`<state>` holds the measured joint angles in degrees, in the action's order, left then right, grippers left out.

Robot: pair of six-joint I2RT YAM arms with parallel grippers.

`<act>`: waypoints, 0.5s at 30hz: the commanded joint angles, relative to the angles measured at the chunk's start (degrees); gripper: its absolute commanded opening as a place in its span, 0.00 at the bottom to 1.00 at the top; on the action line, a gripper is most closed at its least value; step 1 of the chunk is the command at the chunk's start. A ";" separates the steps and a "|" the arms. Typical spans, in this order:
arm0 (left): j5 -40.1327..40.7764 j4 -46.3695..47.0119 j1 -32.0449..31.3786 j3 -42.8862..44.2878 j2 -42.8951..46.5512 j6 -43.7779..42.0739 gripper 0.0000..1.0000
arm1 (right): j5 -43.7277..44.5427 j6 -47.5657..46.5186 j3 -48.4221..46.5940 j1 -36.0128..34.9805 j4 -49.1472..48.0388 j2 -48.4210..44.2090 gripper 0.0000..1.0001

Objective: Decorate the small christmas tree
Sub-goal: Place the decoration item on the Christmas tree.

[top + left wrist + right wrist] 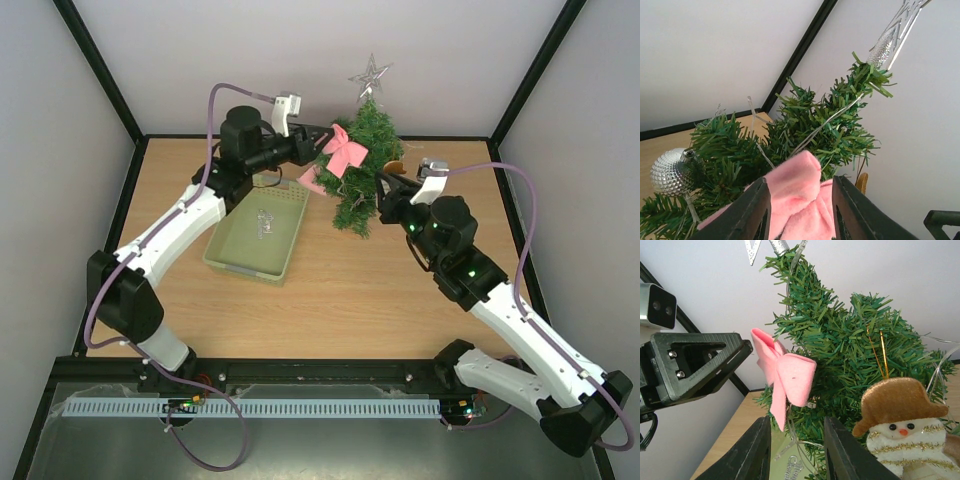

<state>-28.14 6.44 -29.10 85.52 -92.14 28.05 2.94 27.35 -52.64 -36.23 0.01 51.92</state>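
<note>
Plainly a robotics lab test cell. Boxed in on three sides by plain pale wall panels (300,60) set in black frame struts (100,70). Floored with a bare wooden tabletop (340,290). Fitted at the near edge with a black base rail (320,372) carrying two white-and-black machines, the left arm (170,235) and the right arm (520,320), both trailing purple cables (209,125). Edged in front by a slotted white cable duct (250,408) and grey sheet metal (330,450). Dotted with small green status lights (470,272) on the right arm; watched by a boxy wrist camera (655,305).
</note>
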 commanded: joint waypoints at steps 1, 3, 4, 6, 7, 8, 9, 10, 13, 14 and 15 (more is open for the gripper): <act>-0.10 0.59 -0.41 1.88 -0.25 -0.44 0.35 | -0.66 0.50 0.39 0.20 0.06 -0.89 0.28; -0.64 0.41 -0.42 2.78 -1.43 -0.45 0.35 | -0.99 0.67 0.68 0.19 -0.30 -1.07 0.27; -1.04 0.20 -0.42 3.41 -2.09 -0.46 0.34 | -0.98 0.68 0.80 0.20 -0.44 -1.16 0.28; -1.29 0.16 -0.40 4.61 -3.45 -0.39 0.34 | -0.98 0.68 1.01 0.19 -0.76 -1.21 0.28; -1.30 0.11 -0.36 5.12 -4.13 -0.29 0.34 | -1.00 0.68 1.10 0.20 -0.87 -1.25 0.27; -1.34 0.03 -0.42 5.75 -4.82 -0.25 0.33 | -1.05 0.68 1.16 0.24 -1.07 -1.24 0.28; -1.50 -0.06 -0.43 6.28 -5.35 -0.09 0.33 | -1.09 0.68 1.26 0.24 -1.27 -1.21 0.27; -1.51 -0.22 -0.47 6.79 -5.87 0.04 0.33 | -1.07 0.75 1.40 0.20 -1.32 -1.21 0.27; -1.37 -1.37 -0.67 7.80 -6.55 0.12 0.32 | -1.05 0.72 1.68 0.19 -1.32 -1.29 0.28; -0.93 -1.91 -0.74 7.89 -6.64 -0.12 0.32 | -1.09 0.70 1.77 0.21 -1.33 -1.44 0.27; -0.45 -2.74 -0.90 7.99 -6.65 -0.49 0.32 | -1.02 0.69 1.89 0.25 -1.41 -1.59 0.28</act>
<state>-28.67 5.30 -29.39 91.15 -98.06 28.10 1.98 27.66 -51.55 -36.23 -0.16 51.53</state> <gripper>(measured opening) 0.323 0.275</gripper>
